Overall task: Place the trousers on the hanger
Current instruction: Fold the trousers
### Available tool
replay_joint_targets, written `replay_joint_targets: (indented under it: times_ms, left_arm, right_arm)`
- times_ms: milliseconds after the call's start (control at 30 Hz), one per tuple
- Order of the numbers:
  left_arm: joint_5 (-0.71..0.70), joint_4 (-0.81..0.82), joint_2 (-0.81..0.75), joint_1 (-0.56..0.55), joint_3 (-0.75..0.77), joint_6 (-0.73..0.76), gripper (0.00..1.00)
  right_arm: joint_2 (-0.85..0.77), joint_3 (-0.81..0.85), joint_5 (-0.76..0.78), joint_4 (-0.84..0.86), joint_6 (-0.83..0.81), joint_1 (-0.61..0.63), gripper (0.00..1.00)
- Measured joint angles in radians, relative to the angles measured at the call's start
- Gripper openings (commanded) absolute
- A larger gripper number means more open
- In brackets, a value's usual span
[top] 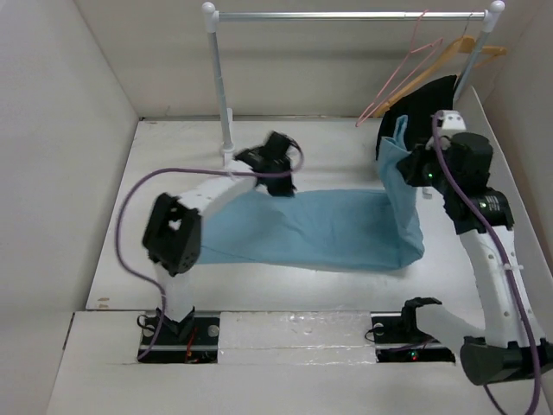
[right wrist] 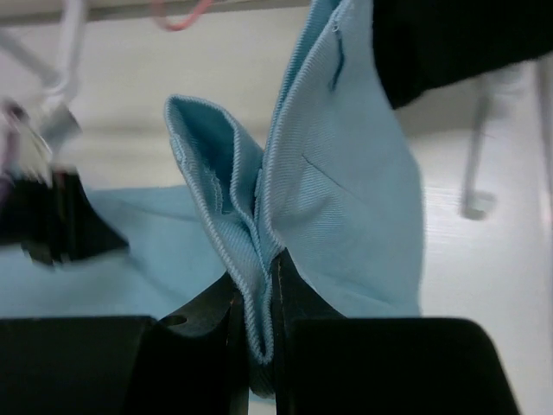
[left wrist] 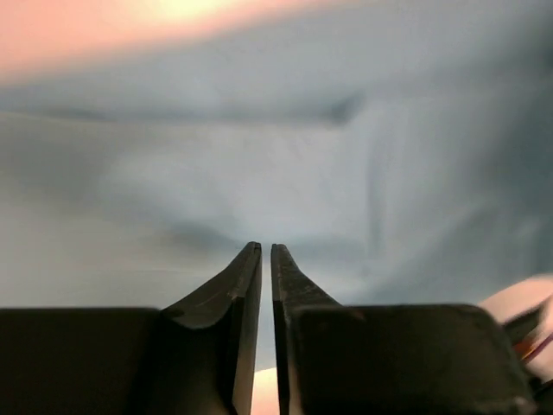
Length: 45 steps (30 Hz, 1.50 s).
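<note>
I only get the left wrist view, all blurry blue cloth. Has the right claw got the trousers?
Observer: Yes, the right claw is shut on a bunched edge of the trousers.
Operator: Is that end lifted?
Observer: It stands up off the table; the rest lies flat.
Operator: Where's a hanger?
Observer: A bare pink hanger hangs on the rail, far right, above a black garment.

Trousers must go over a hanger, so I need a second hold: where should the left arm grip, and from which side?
The far edge of the trousers at their left end, from above: the cloth lies flat on the table there, and the right gripper holds the raised right end.
</note>
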Motion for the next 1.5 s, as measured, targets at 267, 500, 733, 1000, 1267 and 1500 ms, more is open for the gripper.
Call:
replay_joint_targets:
  times_ms: [267, 500, 733, 1000, 1267, 1500]
  left_arm:
    - [-0.130, 0.032, -0.556, 0.451, -0.024, -0.008, 0.12]
    - [-0.107, 0.041, -0.712, 0.615, -0.088, -0.010, 0.13]
    - [-0.098, -0.003, -0.675, 0.768, -0.110, -0.006, 0.15]
    - [-0.089, 0.020, -0.713, 0.766, -0.227, 0.018, 0.19]
    - [-0.074, 0.027, -0.619, 0.668, -0.476, 0.061, 0.21]
    - [-0.088, 0.022, -0.589, 0.700, -0.706, -0.012, 0.34]
  right_arm:
    - [0.260, 0.124, 0.114, 0.119, 0.103, 0.523, 0.00]
    - [0.637, 0.391, 0.203, 0.208, 0.147, 0.774, 0.00]
    - [1.034, 0.633, 0.142, 0.321, 0.196, 0.963, 0.68]
    - [1.096, 0.602, 0.047, 0.267, 0.160, 1.030, 0.91]
    - [0.548, 0.132, 0.076, 0.256, 0.045, 0.861, 0.01]
    - [0.375, -0.182, 0.061, 0.185, -0.041, 0.855, 0.71]
